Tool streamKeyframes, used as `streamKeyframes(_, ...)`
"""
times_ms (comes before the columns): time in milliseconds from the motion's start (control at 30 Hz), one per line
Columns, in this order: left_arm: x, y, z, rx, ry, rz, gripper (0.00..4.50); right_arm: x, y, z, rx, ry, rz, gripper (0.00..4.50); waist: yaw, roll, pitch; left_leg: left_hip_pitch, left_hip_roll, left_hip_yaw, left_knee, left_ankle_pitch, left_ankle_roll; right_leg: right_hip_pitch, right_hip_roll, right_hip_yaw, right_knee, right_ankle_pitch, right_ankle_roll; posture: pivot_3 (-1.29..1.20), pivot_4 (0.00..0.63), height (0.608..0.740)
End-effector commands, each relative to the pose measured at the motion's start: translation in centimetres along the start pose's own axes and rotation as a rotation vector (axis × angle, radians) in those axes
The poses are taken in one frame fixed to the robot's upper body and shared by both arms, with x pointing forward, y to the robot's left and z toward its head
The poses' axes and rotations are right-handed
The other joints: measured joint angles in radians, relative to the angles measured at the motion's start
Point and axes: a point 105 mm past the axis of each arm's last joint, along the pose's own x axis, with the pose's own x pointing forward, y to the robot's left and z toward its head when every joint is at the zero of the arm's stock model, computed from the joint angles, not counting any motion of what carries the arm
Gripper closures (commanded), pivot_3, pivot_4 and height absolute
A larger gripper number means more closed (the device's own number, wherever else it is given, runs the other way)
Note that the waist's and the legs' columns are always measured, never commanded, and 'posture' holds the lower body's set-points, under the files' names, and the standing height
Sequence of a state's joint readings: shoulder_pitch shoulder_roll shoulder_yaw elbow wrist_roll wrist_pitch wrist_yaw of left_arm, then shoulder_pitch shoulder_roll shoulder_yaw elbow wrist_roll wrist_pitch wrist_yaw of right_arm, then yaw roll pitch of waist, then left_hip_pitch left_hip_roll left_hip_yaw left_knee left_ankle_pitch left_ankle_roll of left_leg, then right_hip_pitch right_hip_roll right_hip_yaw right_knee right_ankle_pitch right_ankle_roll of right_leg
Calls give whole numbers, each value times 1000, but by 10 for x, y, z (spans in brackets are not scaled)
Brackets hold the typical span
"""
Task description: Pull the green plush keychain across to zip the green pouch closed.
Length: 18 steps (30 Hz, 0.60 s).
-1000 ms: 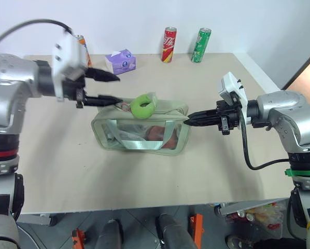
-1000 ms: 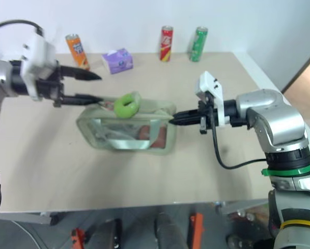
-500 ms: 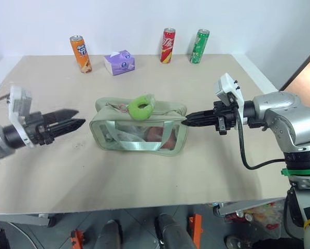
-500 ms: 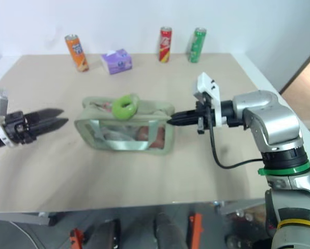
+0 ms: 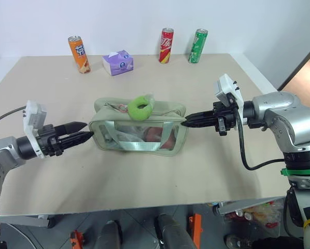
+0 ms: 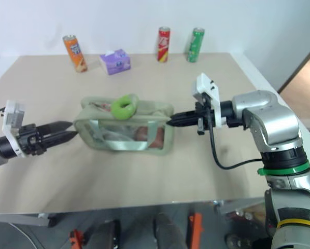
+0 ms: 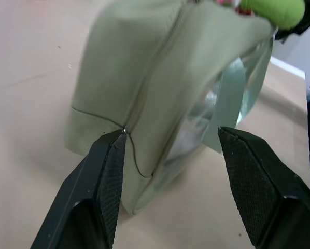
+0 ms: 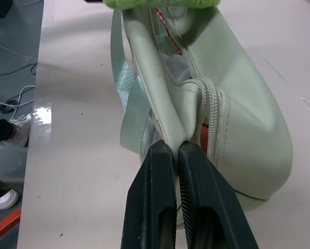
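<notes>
Claw on the right [image 5: 186,122] is pinched shut on the fabric at the right end of the pale green pouch [image 5: 139,132], holding that corner steady just beside the zipper's end. Claw on the left [image 5: 87,130] hangs level at the pouch's opposite end with its 2 black fingers spread apart around the end seam, gripping nothing. The pouch stands upright in the middle of the bench [image 5: 144,176], clear window facing forward, webbing handles flat against it. On its top edge, a little left of centre, sits the fuzzy lime-green keychain [image 5: 140,107], ring-shaped, attached to the zipper pull.

The zipper looks open along part of the top, so the closing pull seems not yet done. To do it well, one claw should keep the pouch taut while the free claw grips the plush ring firmly, not just brushing the fuzz, and draws it straight along the zipper line. Pulling upward or sideways would likely lift or drag the soft bag instead of moving the slider. Well behind stand 3 cans and a purple tissue pack [image 5: 118,62], clear of the work.
</notes>
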State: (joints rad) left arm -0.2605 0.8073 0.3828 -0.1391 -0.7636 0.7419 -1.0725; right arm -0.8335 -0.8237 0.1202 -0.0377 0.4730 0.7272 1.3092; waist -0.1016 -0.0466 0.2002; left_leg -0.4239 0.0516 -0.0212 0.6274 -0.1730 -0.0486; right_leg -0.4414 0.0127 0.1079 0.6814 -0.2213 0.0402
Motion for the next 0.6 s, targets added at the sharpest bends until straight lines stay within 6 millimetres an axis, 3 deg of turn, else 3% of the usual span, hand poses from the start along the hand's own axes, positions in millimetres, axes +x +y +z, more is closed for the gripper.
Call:
streamKeyframes(33, 1, 1, 10, 57, -5, -10, 1590, -5, 3, 11, -45, -12, -2, 4500, 0, 0, 0, 0, 0, 0, 0, 0, 0, 0, 0, 0, 0, 0, 0, 0, 150, 740)
streamKeyframes(200, 8, 5, 13, 77, -13, -7, 1590, -6, 4, 11, -43, -9, -5, 4500, 0, 0, 0, 0, 0, 0, 0, 0, 0, 0, 0, 0, 0, 0, 0, 0, 150, 740)
streamKeyframes(333, 13, 4, 21, 97, -39, -19, 2680, -6, 4, 11, -41, -6, -8, 4500, 0, 0, 0, 0, 0, 0, 0, 0, 0, 0, 0, 0, 0, 0, 0, 0, 150, 740)
streamKeyframes(500, 14, 0, 22, 92, -60, -46, 4453, -6, 4, 11, -42, -7, -10, 4500, 0, 0, 0, 0, 0, 0, 0, 0, 0, 0, 0, 0, 0, 0, 0, 0, 150, 740)
streamKeyframes(600, 14, -2, 24, 90, -67, -56, 4453, -6, 4, 11, -43, -8, -9, 4500, 0, 0, 0, 0, 0, 0, 0, 0, 0, 0, 0, 0, 0, 0, 0, 0, 150, 740)
